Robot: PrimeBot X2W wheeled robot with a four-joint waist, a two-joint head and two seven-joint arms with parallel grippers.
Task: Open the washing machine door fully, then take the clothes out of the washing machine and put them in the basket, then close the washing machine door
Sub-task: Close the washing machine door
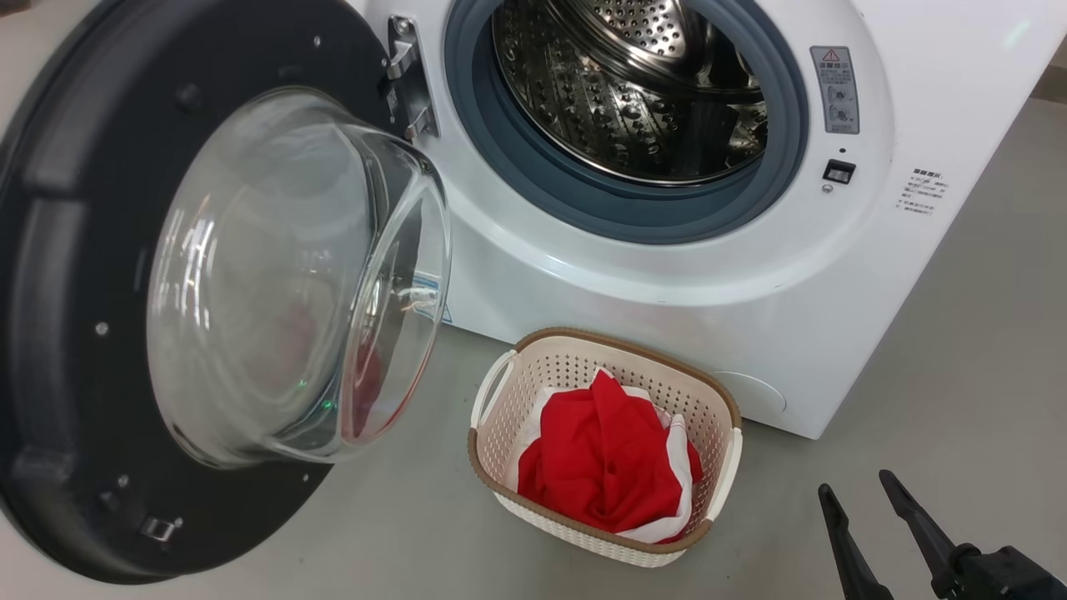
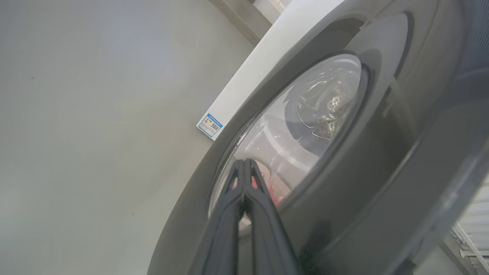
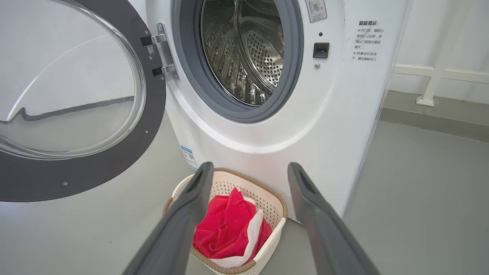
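Observation:
The washing machine (image 1: 667, 275) stands with its steel drum (image 1: 633, 92) showing no clothes inside. The washing machine door (image 1: 67, 333) is swung wide open to the left, its glass bowl (image 1: 292, 275) bulging toward me. On the floor in front sits the basket (image 1: 725, 400), holding the red and white clothes (image 1: 600, 458). My right gripper (image 1: 855, 485) is open and empty at the lower right, to the right of the basket (image 3: 273, 236) and the clothes (image 3: 225, 229). My left gripper (image 2: 244, 162) is shut with nothing in it. It lies close along the door's outer black face (image 2: 363, 172), tips by the window (image 2: 298, 126).
Bare grey floor (image 1: 959, 333) spreads to the right of the machine. A white rail and post (image 3: 431, 76) run along the wall beyond it. The door latch slot (image 1: 839, 171) sits right of the drum opening.

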